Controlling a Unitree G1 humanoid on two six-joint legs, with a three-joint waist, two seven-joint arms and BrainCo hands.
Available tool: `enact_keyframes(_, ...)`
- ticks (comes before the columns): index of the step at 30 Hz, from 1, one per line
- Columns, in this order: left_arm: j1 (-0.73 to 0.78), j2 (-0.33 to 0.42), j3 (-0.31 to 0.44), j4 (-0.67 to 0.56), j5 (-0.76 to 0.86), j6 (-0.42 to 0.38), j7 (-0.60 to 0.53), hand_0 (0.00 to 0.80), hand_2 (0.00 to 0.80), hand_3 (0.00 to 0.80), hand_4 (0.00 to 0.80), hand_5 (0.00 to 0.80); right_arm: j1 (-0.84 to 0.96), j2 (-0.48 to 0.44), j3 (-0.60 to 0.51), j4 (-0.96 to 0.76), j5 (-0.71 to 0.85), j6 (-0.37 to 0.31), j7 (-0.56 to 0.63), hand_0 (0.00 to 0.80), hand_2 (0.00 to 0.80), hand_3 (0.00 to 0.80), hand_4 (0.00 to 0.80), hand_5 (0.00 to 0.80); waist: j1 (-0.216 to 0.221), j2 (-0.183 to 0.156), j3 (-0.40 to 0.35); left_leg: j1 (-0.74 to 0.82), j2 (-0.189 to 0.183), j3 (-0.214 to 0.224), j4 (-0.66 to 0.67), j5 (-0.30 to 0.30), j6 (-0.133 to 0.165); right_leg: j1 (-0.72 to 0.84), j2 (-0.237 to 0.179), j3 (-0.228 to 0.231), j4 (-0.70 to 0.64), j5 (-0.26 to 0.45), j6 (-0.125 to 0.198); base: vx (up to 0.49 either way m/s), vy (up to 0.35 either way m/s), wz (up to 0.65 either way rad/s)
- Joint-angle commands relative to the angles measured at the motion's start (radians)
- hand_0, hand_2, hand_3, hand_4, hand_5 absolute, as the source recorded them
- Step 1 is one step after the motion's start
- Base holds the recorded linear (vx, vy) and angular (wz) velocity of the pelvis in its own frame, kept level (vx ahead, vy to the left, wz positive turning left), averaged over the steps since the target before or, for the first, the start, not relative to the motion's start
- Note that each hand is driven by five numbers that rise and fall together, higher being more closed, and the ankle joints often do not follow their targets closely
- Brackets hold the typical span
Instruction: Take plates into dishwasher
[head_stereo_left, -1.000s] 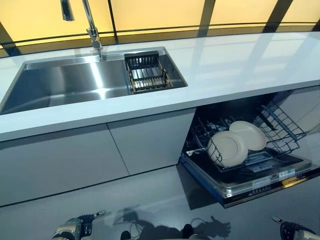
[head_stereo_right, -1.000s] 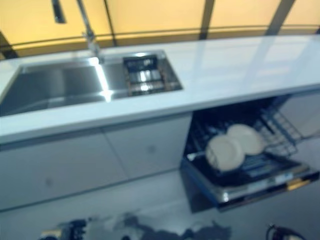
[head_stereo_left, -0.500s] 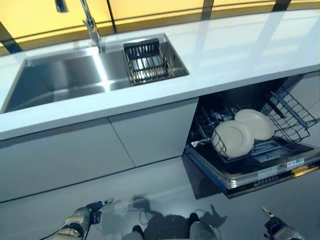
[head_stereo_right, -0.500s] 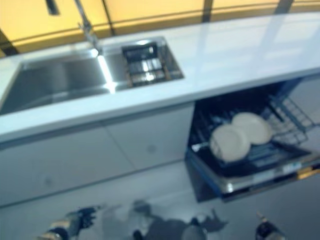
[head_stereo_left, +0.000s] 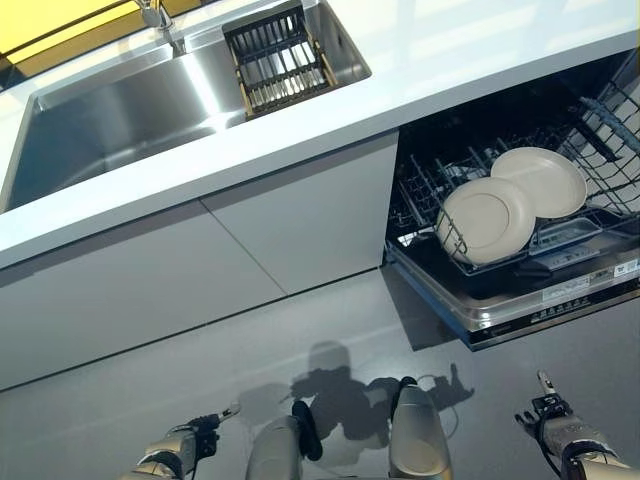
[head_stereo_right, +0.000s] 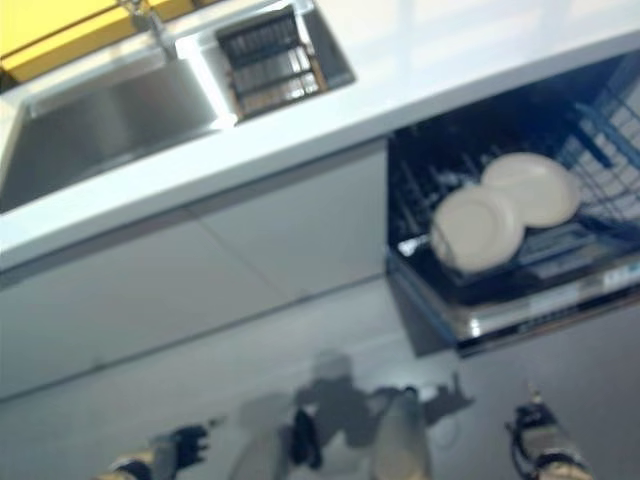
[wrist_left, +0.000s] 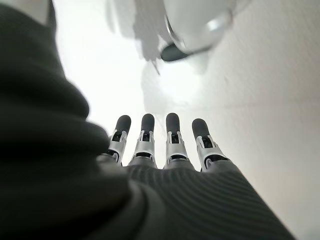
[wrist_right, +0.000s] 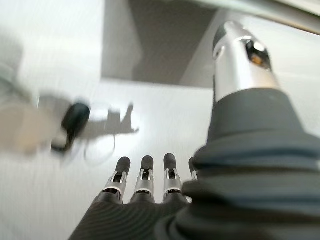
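Plates: two cream plates (head_stereo_left: 510, 197) stood on edge, overlapping, in the lower rack (head_stereo_left: 600, 150) of the open dishwasher (head_stereo_left: 530, 300)
Left hand (wrist_left: 165, 145): low over the floor, fingers straight, holding nothing
Right hand (wrist_right: 145, 185): likewise, empty

A white counter (head_stereo_left: 430, 55) runs from nine o'clock up to two o'clock. A steel sink (head_stereo_left: 120, 115) is set into it at eleven o'clock, with a dark wire rack (head_stereo_left: 278, 58) at its right end and the tap's base (head_stereo_left: 155, 14) at its far rim. Pale grey cabinet doors (head_stereo_left: 200, 270) face the counter below. The floor (head_stereo_left: 330, 330) is plain grey. Yellow light glows at ten o'clock.
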Motion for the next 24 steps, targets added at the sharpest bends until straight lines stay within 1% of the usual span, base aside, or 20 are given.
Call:
enact_keyframes(1,0.019,-0.014,-0.007,0.015,-0.070,0.008,0.045,0.000,0.000,0.000,0.000,0.000,-0.115,-0.005,-0.026,-0.068,0.203,-0.052,0.079,0.000,0.000,0.000,0.000,0.000,0.009,-0.001,-0.019,-0.053,-0.007,-0.045,0.163,-0.053,0.068,0.007,0.021,0.023,-0.019,0.041,-0.060,-0.007,0.058,0.03)
enact_keyframes(4,0.019,-0.029,-0.026,0.023,-0.101,0.006,0.060,0.000,0.000,0.000,0.000,0.000,-0.242,-0.022,0.020,-0.117,0.271,-0.059,0.136,0.000,0.000,0.000,0.000,0.000,0.023,0.016,-0.011,-0.076,-0.017,-0.057,0.178,-0.046,0.064,-0.017,0.014,0.020,0.014,0.028,-0.071,-0.040,0.040,0.09)
enact_keyframes(6,0.018,-0.035,-0.033,0.020,-0.111,0.009,0.068,0.000,0.000,0.000,0.000,0.000,-0.326,-0.028,0.050,-0.141,0.284,-0.069,0.180,0.000,0.000,0.000,0.000,0.000,0.036,0.023,-0.009,-0.090,-0.019,-0.064,0.192,-0.041,0.062,-0.029,0.013,0.016,0.033,0.019,-0.078,-0.056,0.017,0.10)
enact_keyframes(7,0.017,-0.036,-0.033,0.019,-0.113,0.010,0.070,0.000,0.000,0.000,0.000,0.000,-0.337,-0.028,0.055,-0.143,0.282,-0.069,0.189,0.000,0.000,0.000,0.000,0.000,0.036,0.024,-0.008,-0.093,-0.019,-0.066,0.195,-0.041,0.061,-0.031,0.013,0.015,0.036,0.018,-0.079,-0.051,0.003,0.09)
enact_keyframes(9,0.015,-0.042,-0.045,0.015,-0.122,0.011,0.079,0.000,0.000,0.000,0.000,0.000,-0.417,-0.028,0.089,-0.167,0.248,-0.078,0.213,0.000,0.000,0.000,0.000,0.000,0.051,0.026,-0.005,-0.103,-0.020,-0.074,0.213,-0.037,0.061,-0.037,0.010,0.009,0.055,0.012,-0.083,-0.020,-0.001,0.02)
enact_keyframes(11,0.015,-0.046,-0.053,0.002,-0.126,0.023,0.090,0.000,0.000,0.000,0.000,0.000,-0.487,-0.023,0.131,-0.194,0.162,-0.085,0.230,0.000,0.000,0.000,0.000,0.000,0.067,0.028,-0.002,-0.108,-0.022,-0.090,0.239,-0.027,0.057,-0.030,0.006,0.007,0.073,0.005,-0.090,0.044,-0.004,0.04)
enact_keyframes(13,0.018,-0.047,-0.058,-0.016,-0.125,0.035,0.103,0.000,0.000,0.000,0.000,0.000,-0.546,-0.028,0.175,-0.225,0.077,-0.082,0.237,0.000,0.000,0.000,0.000,0.000,0.082,0.023,-0.006,-0.105,-0.024,-0.101,0.258,-0.032,0.060,-0.021,0.002,0.005,0.090,0.001,-0.093,0.107,-0.008,0.01)
enact_keyframes(15,0.017,-0.044,-0.068,-0.040,-0.121,0.062,0.117,0.000,0.000,0.000,0.000,0.000,-0.613,-0.052,0.225,-0.244,-0.047,-0.071,0.230,0.000,0.000,0.000,0.000,0.000,0.098,0.017,-0.010,-0.098,-0.027,-0.112,0.269,-0.035,0.061,-0.003,-0.002,-0.001,0.094,0.000,-0.094,0.105,-0.038,-0.06)
enact_keyframes(16,0.017,-0.041,-0.073,-0.050,-0.118,0.076,0.125,0.000,0.000,0.000,0.000,0.000,-0.652,-0.069,0.260,-0.247,-0.100,-0.061,0.253,0.000,0.000,0.000,0.000,0.000,0.109,0.012,-0.014,-0.094,-0.027,-0.118,0.271,-0.033,0.060,0.008,-0.004,-0.007,0.095,0.000,-0.096,0.102,-0.059,-0.01)
enact_keyframes(19,0.028,-0.025,-0.087,-0.069,-0.117,0.096,0.137,0.000,0.000,0.000,0.000,0.000,-0.734,-0.093,0.334,-0.288,-0.123,-0.082,0.275,0.000,0.000,0.000,0.000,0.000,0.133,-0.002,-0.022,-0.086,-0.025,-0.133,0.274,-0.025,0.056,0.032,-0.005,-0.023,0.096,-0.001,-0.098,0.077,-0.073,0.07)
enact_keyframes(21,0.037,-0.007,-0.086,-0.086,-0.098,0.114,0.141,0.000,0.000,0.000,0.000,0.000,-0.780,-0.098,0.378,-0.326,-0.120,-0.120,0.274,0.000,0.000,0.000,0.000,0.000,0.154,-0.019,-0.030,-0.077,-0.022,-0.144,0.267,-0.020,0.054,0.061,-0.002,-0.039,0.081,0.003,-0.095,0.065,-0.116,0.15)
enact_keyframes(24,0.054,0.009,-0.089,-0.105,-0.075,0.122,0.140,0.000,0.000,0.000,0.000,0.000,-0.807,-0.092,0.407,-0.363,-0.135,-0.139,0.276,0.000,0.000,0.000,0.000,0.000,0.178,-0.040,-0.035,-0.060,-0.017,-0.153,0.256,-0.017,0.053,0.103,0.006,-0.059,0.056,0.012,-0.092,0.073,-0.116,0.07)
